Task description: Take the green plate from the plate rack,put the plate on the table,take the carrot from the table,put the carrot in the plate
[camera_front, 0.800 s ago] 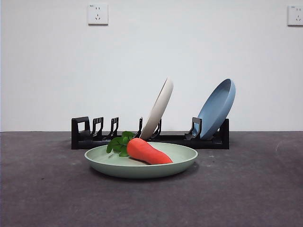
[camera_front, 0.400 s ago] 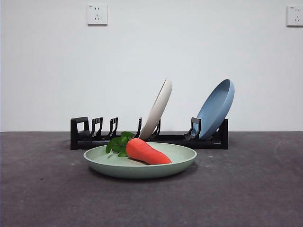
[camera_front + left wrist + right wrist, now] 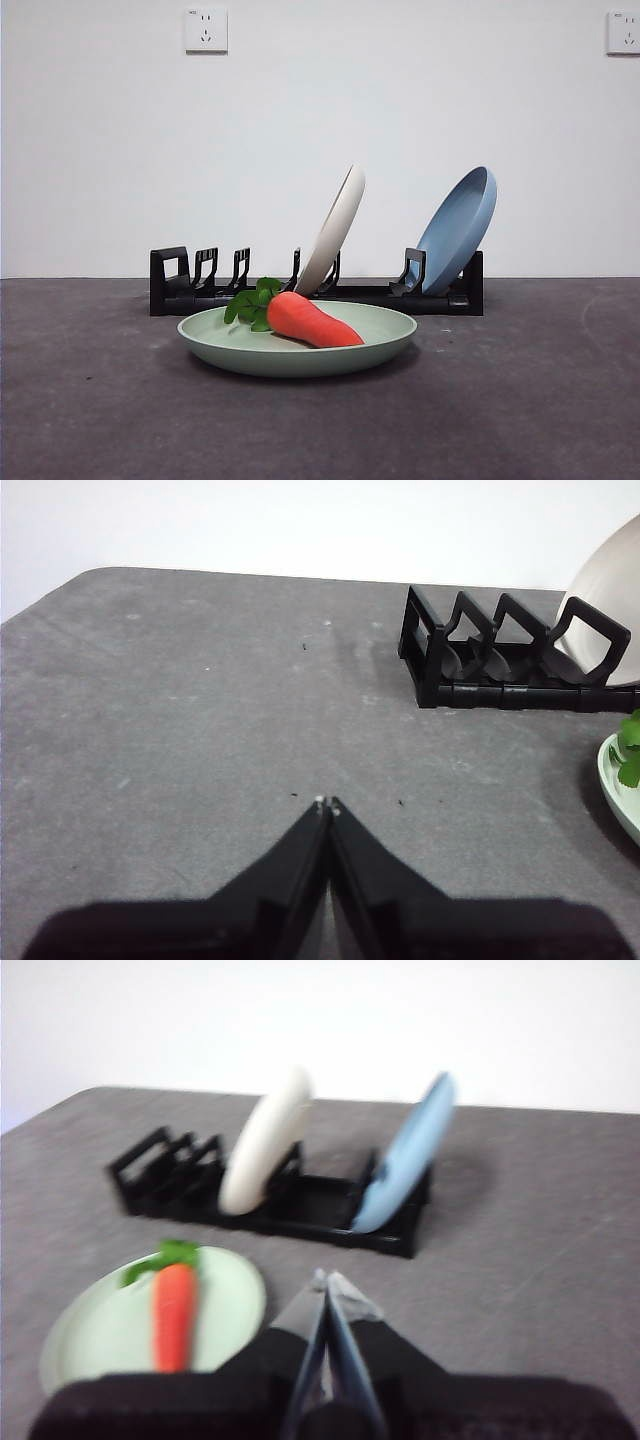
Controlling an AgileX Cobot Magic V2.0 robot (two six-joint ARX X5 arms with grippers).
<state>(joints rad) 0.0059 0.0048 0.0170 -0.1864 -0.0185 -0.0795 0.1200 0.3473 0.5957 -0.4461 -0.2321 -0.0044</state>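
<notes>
With both pairs of jaws pressed together and nothing held, the left gripper (image 3: 327, 802) is seen above bare table (image 3: 180, 740) near the end of the plate rack (image 3: 317, 284), while the right gripper (image 3: 327, 1278) is held back from the one green plate (image 3: 297, 342). One carrot (image 3: 310, 319) is laid in that plate, leaves toward the rack. Two plates are leaned in the rack: one cream plate (image 3: 332, 231), one blue plate (image 3: 455, 230). Two wall sockets (image 3: 205, 29) are mounted on the white wall behind the dark grey surface.
</notes>
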